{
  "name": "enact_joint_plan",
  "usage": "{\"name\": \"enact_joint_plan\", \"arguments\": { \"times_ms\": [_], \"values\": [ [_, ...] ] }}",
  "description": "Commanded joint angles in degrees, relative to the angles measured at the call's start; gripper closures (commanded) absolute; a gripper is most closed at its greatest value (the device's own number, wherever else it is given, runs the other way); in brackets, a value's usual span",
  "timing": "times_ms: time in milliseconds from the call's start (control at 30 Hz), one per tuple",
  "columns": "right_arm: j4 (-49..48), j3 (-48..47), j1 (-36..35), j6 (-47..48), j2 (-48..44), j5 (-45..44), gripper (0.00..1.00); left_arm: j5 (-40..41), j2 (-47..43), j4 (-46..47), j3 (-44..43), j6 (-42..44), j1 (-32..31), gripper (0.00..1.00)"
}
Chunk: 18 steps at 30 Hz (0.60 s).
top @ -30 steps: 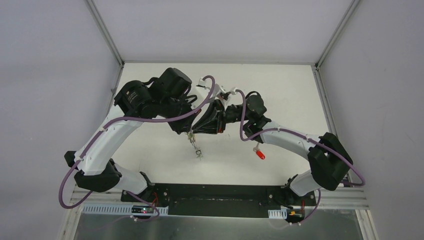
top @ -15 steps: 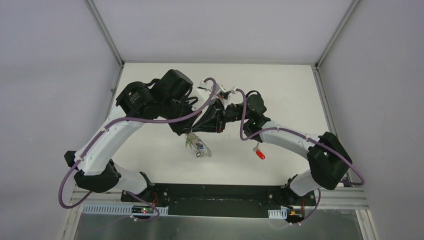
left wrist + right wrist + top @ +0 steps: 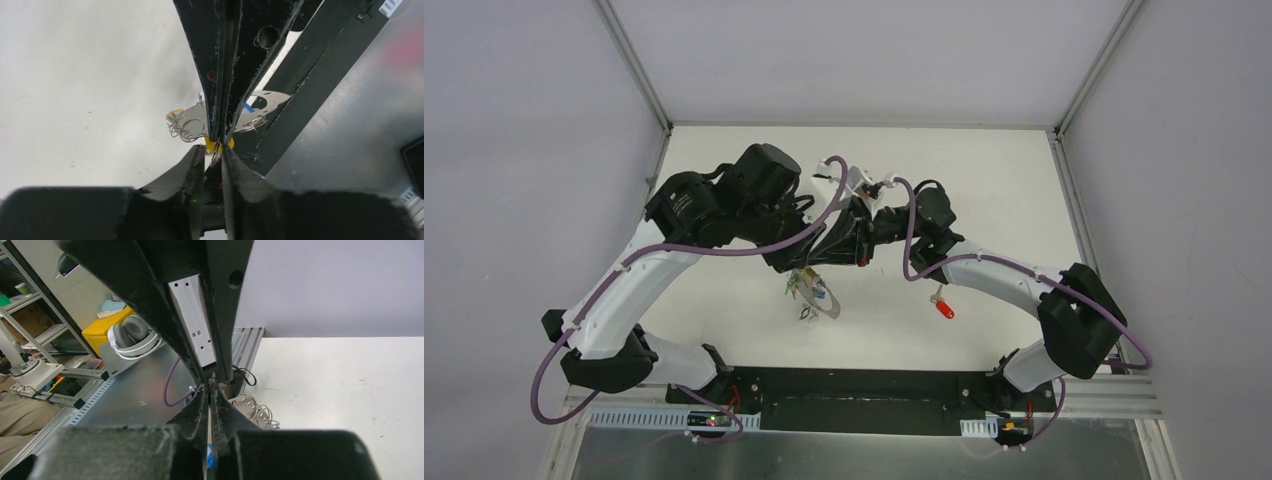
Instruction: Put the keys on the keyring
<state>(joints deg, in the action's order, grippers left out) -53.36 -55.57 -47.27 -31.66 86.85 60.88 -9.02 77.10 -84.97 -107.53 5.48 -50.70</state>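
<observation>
Grey metal keyring [image 3: 828,304] hangs with a bunch of keys [image 3: 800,289] just under the meeting fingertips, above the table [image 3: 984,170] centre; right gripper [image 3: 209,396] is clamped tight on a thin pale strip, judged the ring's band; left gripper [image 3: 214,152] shows a slit, grasp undeterminable. Confirm one firm clamp before freeing the other; withdraw along the band, without twist; red key [image 3: 944,308] lies loose toward the right edge.

White table [image 3: 1004,170] between plain grey walls [image 3: 524,150].
</observation>
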Motion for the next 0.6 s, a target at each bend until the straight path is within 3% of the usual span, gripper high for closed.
{"name": "enact_joint_plan", "arguments": {
  "times_ms": [0,133,567],
  "values": [
    [-2.1,-2.0,-0.3,0.4,-1.2,-0.3,1.0,0.5,-4.5,7.3,2.0,-1.5,-0.3,0.69],
    [-2.4,-1.9,0.4,0.0,-2.2,-2.2,1.0,-1.3,-9.1,14.5,7.4,-3.6,-0.4,0.54],
    [-9.6,0.5,4.3,-5.9,-6.3,-5.1,1.0,-2.8,-36.4,55.0,41.0,-5.4,-0.4,0.49]
  ]
}}
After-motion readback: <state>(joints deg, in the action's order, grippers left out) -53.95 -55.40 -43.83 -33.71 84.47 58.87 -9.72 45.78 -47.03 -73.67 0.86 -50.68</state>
